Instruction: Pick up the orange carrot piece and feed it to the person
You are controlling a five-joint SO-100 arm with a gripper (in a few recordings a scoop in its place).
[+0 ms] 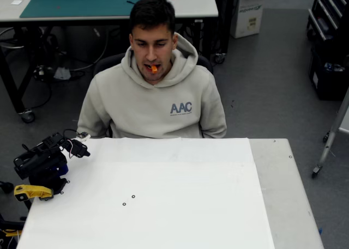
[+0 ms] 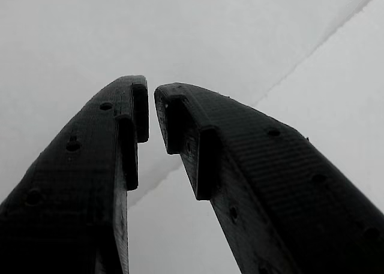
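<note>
Overhead view: the orange carrot piece sits in the mouth of the person, a small bright stub poking out between the lips. The person wears a light beige hoodie with dark "AAC" lettering on the chest and sits in a dark chair just behind the far edge of the white table, head tilted slightly down.

The black arm is folded at the table's left edge, well apart from the person, with the gripper near the table's far left corner. Just below the arm lies a yellow clamp-like part. Two small dark rings mark the white surface near the table's middle.

In the wrist view the gripper shows as two black fingers whose tips come close together but do not touch — a narrow gap remains between them, and nothing is held there. Behind them lies a plain white surface crossed by a thin seam.
</note>
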